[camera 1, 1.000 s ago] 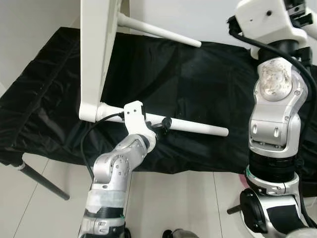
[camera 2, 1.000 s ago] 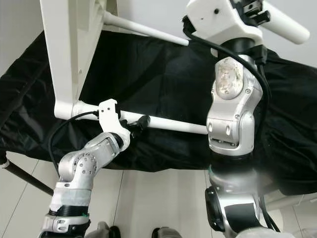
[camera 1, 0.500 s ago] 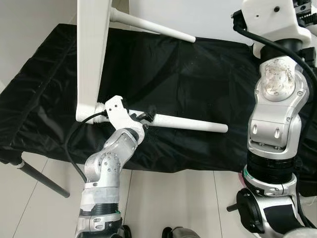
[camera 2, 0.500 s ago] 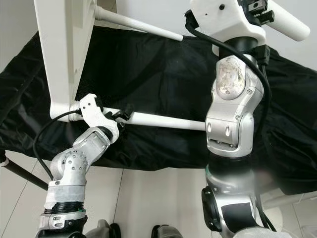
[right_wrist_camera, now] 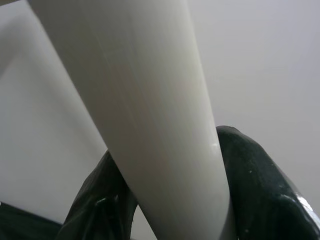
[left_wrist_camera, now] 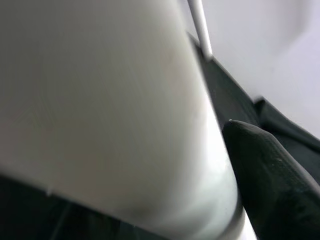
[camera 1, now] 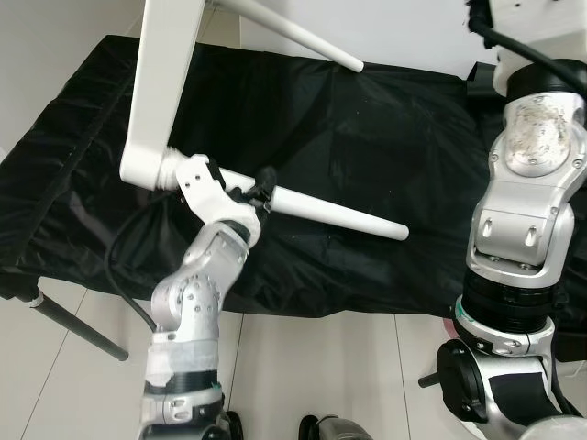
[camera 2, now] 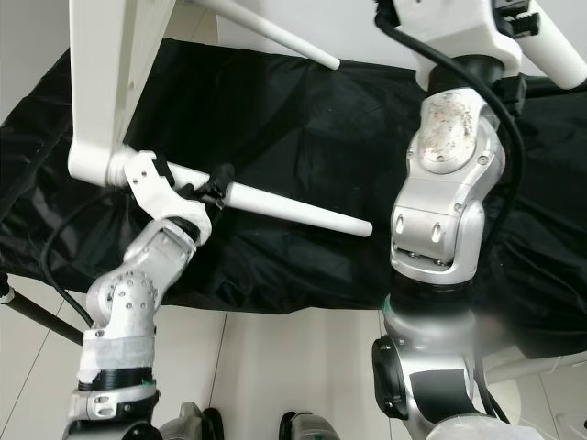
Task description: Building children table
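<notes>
Over the black-draped worktop (camera 1: 385, 137) we see the white children's table (camera 1: 165, 82) tipped on its side, its flat panel standing on edge with a rounded corner at the bottom, smooth painted finish. Two round tapered legs stick out from it: the lower leg (camera 1: 330, 209) slants across the cloth to a blunt rounded tip, the upper leg (camera 1: 303, 37) runs out near the top edge of the head views. Our left end effector (camera 1: 260, 186) sits on the lower leg close to where it joins the panel, black fingers clenched around the leg; in the left wrist view the leg's pale matte cylinder (left_wrist_camera: 110, 115) presses against a black textured finger (left_wrist_camera: 272, 185). Our left arm (camera 1: 197, 302) is silver with a white wrist bracket and a black cable looping off it. Our right end effector (right_wrist_camera: 172, 200) grips a third white leg (camera 2: 559, 55), which pokes up at the top right in the right eye view; in the right wrist view two glossy black fingers (right_wrist_camera: 257, 190) pinch the smooth off-white cylinder from both sides against a plain pale wall. Our right arm (camera 1: 527, 211) is raised, silver joint housings with a scuffed round cap. Worktop cloth is wrinkled, slightly shiny black fabric hanging over the front edge; a thin dark leg (camera 1: 78, 330) angles down to the pale tiled floor (camera 1: 330, 376).
</notes>
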### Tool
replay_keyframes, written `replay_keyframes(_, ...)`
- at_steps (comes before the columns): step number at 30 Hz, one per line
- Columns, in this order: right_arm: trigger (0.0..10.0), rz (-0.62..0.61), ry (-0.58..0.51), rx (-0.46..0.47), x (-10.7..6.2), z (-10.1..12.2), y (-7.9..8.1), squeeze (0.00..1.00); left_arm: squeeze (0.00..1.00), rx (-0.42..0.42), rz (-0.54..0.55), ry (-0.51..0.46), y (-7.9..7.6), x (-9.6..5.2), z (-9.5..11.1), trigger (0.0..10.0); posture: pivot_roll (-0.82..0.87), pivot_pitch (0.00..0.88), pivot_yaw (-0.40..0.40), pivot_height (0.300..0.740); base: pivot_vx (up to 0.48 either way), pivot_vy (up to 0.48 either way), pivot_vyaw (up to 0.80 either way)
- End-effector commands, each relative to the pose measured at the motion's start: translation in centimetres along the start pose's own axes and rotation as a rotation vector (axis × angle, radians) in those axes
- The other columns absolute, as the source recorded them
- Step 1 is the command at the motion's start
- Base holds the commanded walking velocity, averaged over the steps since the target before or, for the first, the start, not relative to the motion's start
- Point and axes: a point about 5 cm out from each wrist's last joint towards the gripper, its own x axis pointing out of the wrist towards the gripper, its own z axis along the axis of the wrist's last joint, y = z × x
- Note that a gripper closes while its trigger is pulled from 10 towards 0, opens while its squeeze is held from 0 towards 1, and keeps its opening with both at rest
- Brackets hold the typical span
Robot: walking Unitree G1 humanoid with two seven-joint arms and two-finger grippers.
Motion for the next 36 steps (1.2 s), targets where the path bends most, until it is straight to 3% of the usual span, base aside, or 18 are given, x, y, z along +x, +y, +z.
replay_keyframes(1,0.0,0.105,0.033,0.128,-0.7,-0.3,1.7,0.00,0.00,0.067,-0.252,-0.160,-6.1,0.1,3.5,0.0,-0.07,0.155,-0.018,0.740,0.000,0.000,0.00)
replay_keyframes(2,0.0,0.109,0.051,0.150,-0.8,-0.7,1.6,0.00,0.00,0.110,-0.270,-0.193,-6.4,0.5,4.8,0.0,-0.07,0.152,-0.020,0.740,0.000,0.000,0.00)
replay_keyframes(3,0.0,0.109,0.051,0.150,-0.8,-0.7,1.6,0.00,0.00,0.110,-0.270,-0.193,-6.4,0.5,4.8,0.0,-0.07,0.152,-0.020,0.740,0.000,0.000,0.00)
replay_keyframes(4,0.0,0.114,0.093,0.201,-0.9,-1.7,1.6,0.00,0.00,0.176,-0.287,-0.252,-6.9,0.9,7.0,0.0,-0.07,0.152,-0.014,0.740,0.000,0.000,0.00)
replay_keyframes(7,0.0,0.122,0.109,0.205,-1.1,-2.4,1.6,0.00,0.00,0.216,-0.302,-0.291,-7.3,1.0,8.2,0.0,-0.06,0.153,-0.012,0.740,0.000,0.000,0.00)
replay_keyframes(11,0.0,0.150,0.204,0.277,-2.1,-4.7,2.1,0.00,0.00,0.269,-0.359,-0.369,-9.1,0.7,10.6,0.0,-0.06,0.158,-0.006,0.740,0.000,0.000,0.00)
replay_keyframes(14,0.0,0.154,0.219,0.287,-2.4,-5.3,2.3,0.00,0.00,0.283,-0.368,-0.384,-9.5,0.6,10.9,0.0,-0.06,0.159,-0.004,0.740,0.000,0.000,0.00)
replay_keyframes(16,0.0,0.197,0.293,0.329,-4.2,-7.4,3.7,0.00,0.00,0.308,-0.405,-0.395,-10.6,0.2,11.2,0.0,-0.06,0.164,0.002,0.740,0.000,0.000,0.00)
replay_keyframes(18,0.0,0.197,0.293,0.329,-4.2,-7.4,3.7,0.00,0.00,0.308,-0.405,-0.395,-10.6,0.2,11.2,0.0,-0.06,0.164,0.002,0.740,0.000,0.000,0.00)
replay_keyframes(23,0.0,0.222,0.421,0.457,-7.3,-10.5,5.2,0.00,0.00,0.328,-0.438,-0.375,-11.5,0.0,10.9,0.0,-0.04,0.175,0.000,0.740,0.000,0.000,0.00)
replay_keyframes(31,0.0,0.248,0.467,0.488,-10.1,-11.6,6.2,0.00,0.00,0.347,-0.473,-0.341,-11.6,0.2,10.1,0.0,-0.03,0.179,0.002,0.740,0.000,0.000,0.00)
replay_keyframes(36,0.0,0.262,0.517,0.495,-12.6,-12.7,6.5,0.00,0.00,0.369,-0.489,-0.341,-13.0,-0.5,10.6,0.0,-0.02,0.184,0.004,0.740,0.000,0.000,0.00)
